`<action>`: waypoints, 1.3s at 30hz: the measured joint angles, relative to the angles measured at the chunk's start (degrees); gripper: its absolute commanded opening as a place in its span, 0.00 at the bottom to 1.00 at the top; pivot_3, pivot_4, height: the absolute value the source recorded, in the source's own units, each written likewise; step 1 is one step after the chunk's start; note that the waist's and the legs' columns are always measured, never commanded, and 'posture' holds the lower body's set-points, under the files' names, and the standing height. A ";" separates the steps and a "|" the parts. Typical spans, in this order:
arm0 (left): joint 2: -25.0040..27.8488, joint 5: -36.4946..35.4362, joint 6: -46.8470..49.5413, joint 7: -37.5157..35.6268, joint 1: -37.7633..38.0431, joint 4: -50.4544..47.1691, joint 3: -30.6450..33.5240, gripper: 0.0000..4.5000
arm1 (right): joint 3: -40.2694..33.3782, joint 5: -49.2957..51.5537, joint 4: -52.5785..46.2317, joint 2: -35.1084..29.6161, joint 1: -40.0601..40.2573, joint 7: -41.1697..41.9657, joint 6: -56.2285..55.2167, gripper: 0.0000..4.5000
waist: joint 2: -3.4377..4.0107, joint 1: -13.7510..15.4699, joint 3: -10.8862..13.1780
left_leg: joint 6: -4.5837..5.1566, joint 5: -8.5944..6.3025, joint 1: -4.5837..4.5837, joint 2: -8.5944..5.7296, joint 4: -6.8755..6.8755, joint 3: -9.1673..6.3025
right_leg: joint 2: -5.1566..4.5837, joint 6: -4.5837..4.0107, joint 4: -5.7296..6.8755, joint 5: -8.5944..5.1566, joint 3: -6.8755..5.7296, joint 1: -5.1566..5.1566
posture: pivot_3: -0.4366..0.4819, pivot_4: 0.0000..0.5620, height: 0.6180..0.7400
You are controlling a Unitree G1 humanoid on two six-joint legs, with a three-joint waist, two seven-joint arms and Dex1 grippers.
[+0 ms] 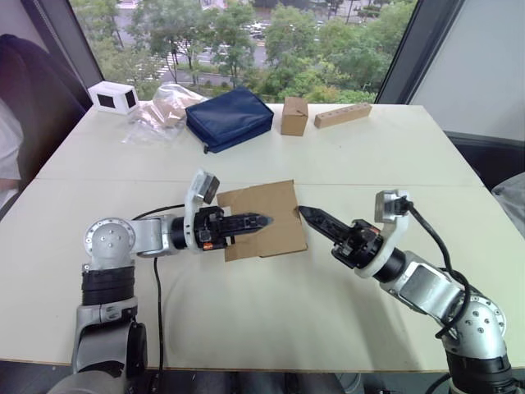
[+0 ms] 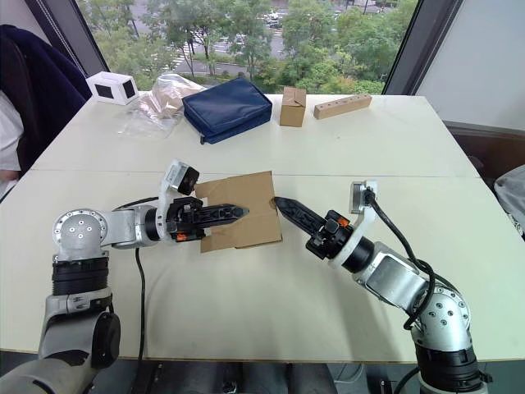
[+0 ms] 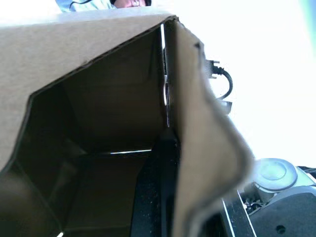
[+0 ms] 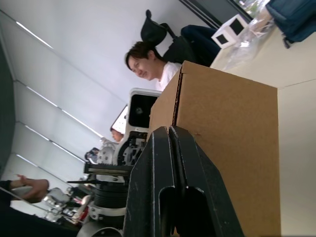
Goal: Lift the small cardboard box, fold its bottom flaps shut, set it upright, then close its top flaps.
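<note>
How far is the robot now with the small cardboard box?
About midway. Done: the bottom flaps look folded. In hand: the small cardboard box is held above the table; the left pincer reaches into its open end, while the shut right pincer meets its side. Left: standing it upright, closing the top.

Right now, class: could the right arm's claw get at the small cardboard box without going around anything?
Probably yes. The right claw, fingers shut, sits right at the edge of the small cardboard box, with bare table around it. The left claw is on the other side.

arms: silver-grey joints, black cuffs | left hand (image 1: 261, 221), right hand (image 1: 305, 213): black fingers, orange accents | cables: black
</note>
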 measured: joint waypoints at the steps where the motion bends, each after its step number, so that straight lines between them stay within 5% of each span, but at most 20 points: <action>1: 0.00 0.00 -0.05 0.00 0.00 0.15 0.00 0.00 | 0.06 -0.17 0.00 0.08 -0.07 -0.01 -0.04 0.00 | 0.00 0.00 0.00 | 0.00 0.00 0.00 0.00 0.00 0.00 | 0.00 0.00 0.00 0.00 0.00 0.00 | 0.48 0.27 1.00; 24: 5.08 1.86 -1.35 -3.06 -3.13 1.04 -2.65 0.00 | -8.98 -0.88 -3.28 -6.17 8.07 -1.08 -1.62 0.00 | -0.01 0.09 0.01 | 0.01 -0.01 -0.02 -0.02 -0.02 0.00 | -0.02 -0.01 -0.07 -0.01 0.00 0.01 | 0.48 0.27 1.00; 31: 14.83 17.98 -8.27 -11.39 -22.64 4.70 -20.78 0.00 | -8.85 -9.12 -3.53 -9.36 9.24 2.36 -1.41 0.00 | -0.04 0.20 0.03 | 0.09 -0.05 -0.09 -0.06 -0.06 0.01 | 0.02 -0.02 -0.25 -0.01 -0.01 0.02 | 0.48 0.27 1.00; 39: 17.51 47.82 -33.36 -37.63 -40.67 14.69 -54.92 0.00 | -6.49 -15.98 -3.77 -8.21 8.49 4.69 -1.70 0.00 | 0.01 0.18 0.07 | 0.25 -0.14 -0.17 -0.07 -0.12 0.09 | 0.07 -0.20 -0.50 -0.11 0.04 -0.01 | 0.48 0.27 1.00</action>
